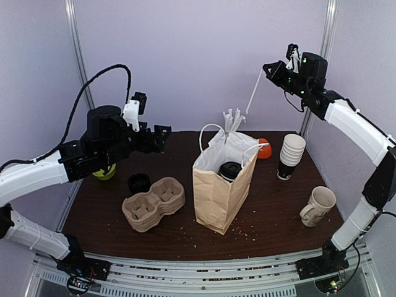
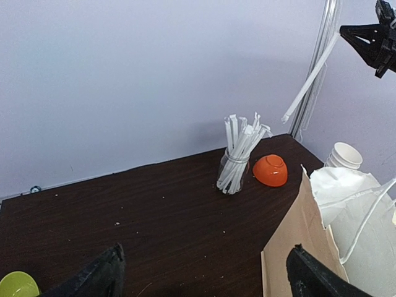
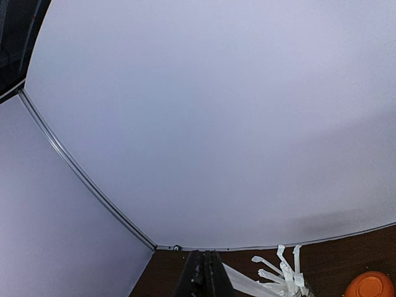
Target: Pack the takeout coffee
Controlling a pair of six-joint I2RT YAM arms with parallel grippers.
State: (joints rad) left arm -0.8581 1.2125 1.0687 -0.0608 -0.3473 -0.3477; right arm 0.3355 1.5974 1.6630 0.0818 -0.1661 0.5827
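The takeout coffee (image 1: 230, 170), a black cup with a black lid, stands inside the open brown paper bag (image 1: 216, 198) at the table's middle; only its lid shows. The paper bag is white inside and has white handles. My right gripper (image 1: 268, 68) is raised high over the back right and is shut on a white wrapped straw (image 1: 253, 93). It also shows in the right wrist view (image 3: 203, 257) with the straw (image 3: 247, 286), and in the left wrist view (image 2: 365, 38). My left gripper (image 1: 164, 137) hangs open and empty left of the bag, also seen in its own view (image 2: 206, 250).
A jar of wrapped straws (image 1: 232, 122) and an orange bowl (image 1: 265, 148) stand behind the bag. A stack of white paper cups (image 1: 291, 154) and a cream mug (image 1: 318, 206) are at the right. A cardboard cup carrier (image 1: 153, 204), a black ring (image 1: 138, 182) and a green bowl (image 1: 105, 173) are at the left.
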